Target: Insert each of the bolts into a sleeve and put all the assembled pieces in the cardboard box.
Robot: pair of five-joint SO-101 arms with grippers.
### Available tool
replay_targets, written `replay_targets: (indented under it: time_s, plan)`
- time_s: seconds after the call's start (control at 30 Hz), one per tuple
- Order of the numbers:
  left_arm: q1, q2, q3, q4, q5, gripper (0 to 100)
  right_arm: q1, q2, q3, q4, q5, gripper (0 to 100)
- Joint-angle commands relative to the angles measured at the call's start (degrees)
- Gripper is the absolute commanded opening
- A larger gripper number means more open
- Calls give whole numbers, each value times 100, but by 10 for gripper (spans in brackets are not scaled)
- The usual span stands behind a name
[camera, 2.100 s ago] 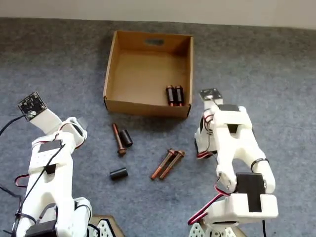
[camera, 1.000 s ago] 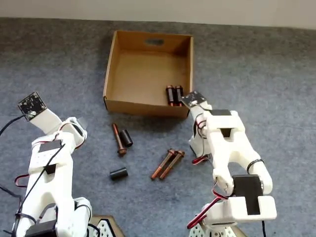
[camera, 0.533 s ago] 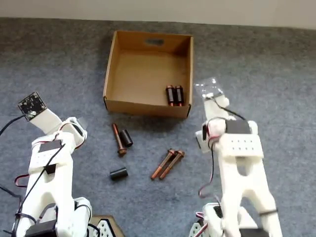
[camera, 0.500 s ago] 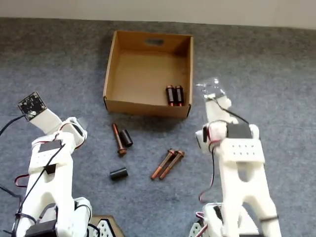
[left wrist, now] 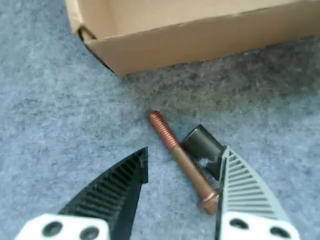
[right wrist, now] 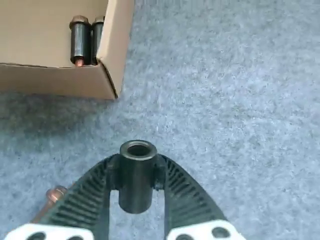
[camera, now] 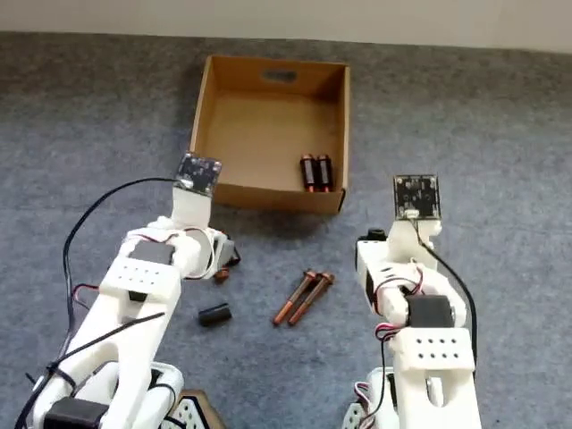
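The cardboard box [camera: 204,125] stands at the back with two assembled pieces [camera: 315,172] in its front right corner. My left gripper [left wrist: 185,152] is open and low over the carpet, its jaws on either side of a copper bolt [left wrist: 175,150] and a black sleeve [left wrist: 202,144] beside it. In the high view this gripper [camera: 219,256] is just in front of the box. My right gripper [right wrist: 136,167] is shut on another black sleeve [right wrist: 136,187], held upright above the carpet to the right of the box corner [right wrist: 112,75].
Two more bolts [camera: 304,297] lie side by side mid-table, and a loose black sleeve [camera: 214,314] lies left of them. A bolt head [right wrist: 54,194] shows beside my right gripper. The grey carpet to the right of the box is free room.
The left arm swung in from the left edge to the bolt and sleeve in front of the box. The right arm rose near the box corner, and stayed close to it.
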State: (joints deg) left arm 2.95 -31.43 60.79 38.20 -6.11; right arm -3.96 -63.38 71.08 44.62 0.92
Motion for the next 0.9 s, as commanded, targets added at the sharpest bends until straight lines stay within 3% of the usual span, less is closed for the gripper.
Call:
replay_targets:
  time_s: [0.0, 0.23, 0.33, 0.47, 0.67, 0.87]
  plan:
    - [84, -13, -365, 105, -44, 235, 75, -251, 66, -119, -176, 7]
    - [119, -4, -347, 440, 9, 235, 75, -505, 180, -110, -167, 7]
    - [101, 66, -374, 519, 440, 233, 75, -523, 180, -110, -167, 7]
    - [84, 787, -778, 633, 1029, 231, 75, -523, 180, -110, -167, 7]
    - [84, 2079, -1991, 1618, 1705, 231, 75, -523, 180, -110, -167, 7]
    - [40, 2642, -2475, 1978, 1837, 231, 66, -523, 180, -110, -167, 7]
